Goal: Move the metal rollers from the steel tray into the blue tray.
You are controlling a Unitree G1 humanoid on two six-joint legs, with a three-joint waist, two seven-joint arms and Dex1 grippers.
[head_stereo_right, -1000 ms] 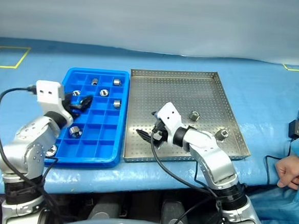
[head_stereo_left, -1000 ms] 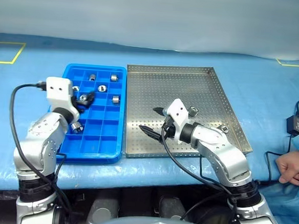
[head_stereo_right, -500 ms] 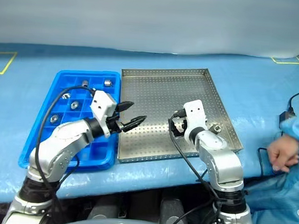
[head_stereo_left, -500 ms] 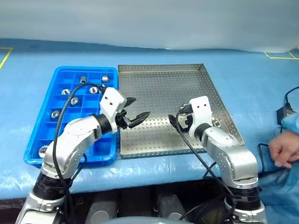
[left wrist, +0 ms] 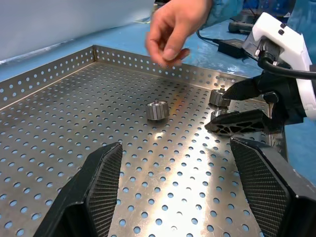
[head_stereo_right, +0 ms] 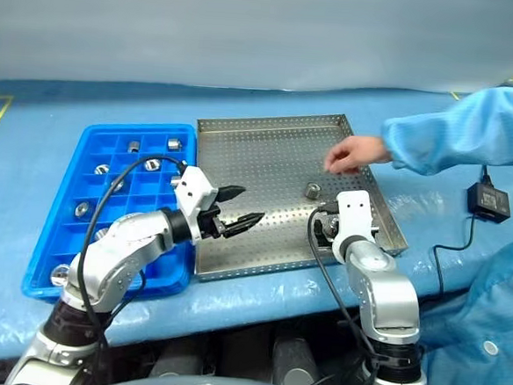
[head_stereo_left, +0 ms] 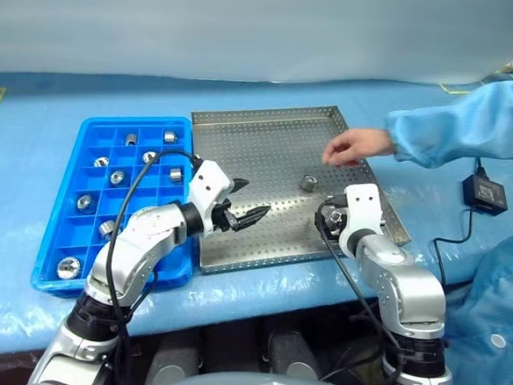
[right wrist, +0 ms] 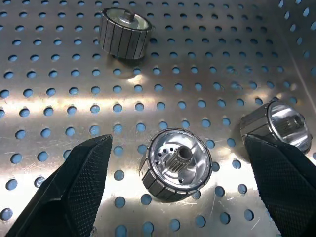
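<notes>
Your right gripper (right wrist: 175, 163) hangs with fingers spread wide over a roller (right wrist: 175, 165) near the steel tray's (head_stereo_left: 269, 145) right rim, two more rollers (right wrist: 123, 32) lying close by. Your left gripper (head_stereo_left: 245, 201), fingers apart and empty, hovers over the tray's left side. A person's hand (head_stereo_left: 352, 146) reaches in above the far right. Several rollers sit in the blue tray (head_stereo_left: 48, 270) on the left.

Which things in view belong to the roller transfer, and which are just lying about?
Job:
- metal rollers left in the steel tray
- rollers already in the blue tray
- left tool, open, above the steel tray
- right tool, open around a roller

Not part of it:
- person's hand over the steel tray
- black power adapter and its cable
- blue table cover
</notes>
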